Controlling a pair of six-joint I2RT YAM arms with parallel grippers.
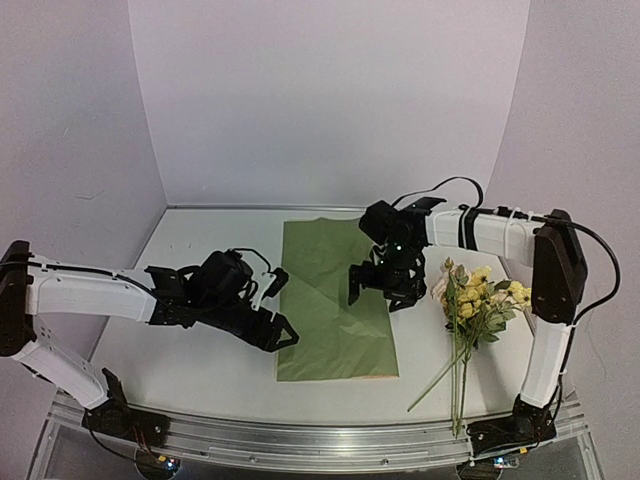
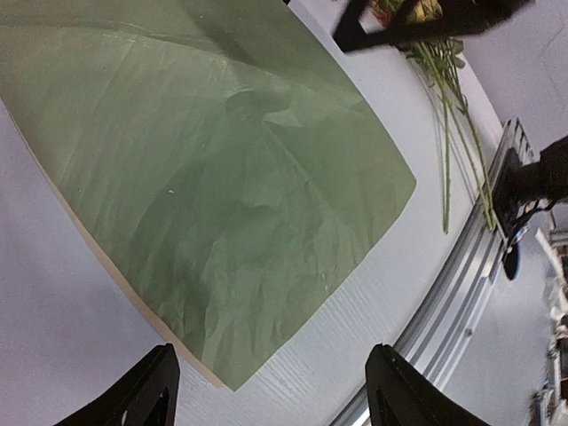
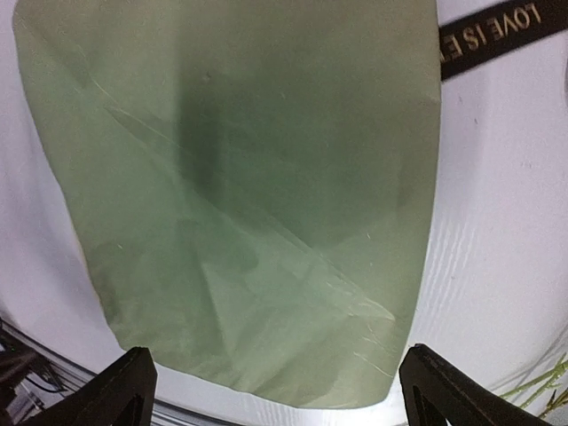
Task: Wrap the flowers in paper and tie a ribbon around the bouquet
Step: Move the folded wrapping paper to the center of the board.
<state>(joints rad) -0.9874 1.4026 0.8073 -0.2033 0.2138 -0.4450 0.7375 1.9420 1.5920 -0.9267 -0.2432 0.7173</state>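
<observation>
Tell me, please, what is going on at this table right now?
Two robot arms are set to wrap a bouquet, but nothing is wrapped yet. The olive-green paper lies flat on the table, with the left gripper and right gripper both open above it, holding nothing. The flowers lie loose beside the paper on the right, and the black lettered ribbon lies at the paper's edge.

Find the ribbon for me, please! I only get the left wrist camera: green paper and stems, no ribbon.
Observer: The ribbon shows in the right wrist view: black with pale lettering, at the paper's right edge.
Operator: Is the other gripper holding something?
Observer: No. The right gripper hangs above the paper, jaws wide open and empty.
Operator: Where are the flower heads?
Observer: The flowers lie right of the paper, off it, blossoms just past the right gripper.
</observation>
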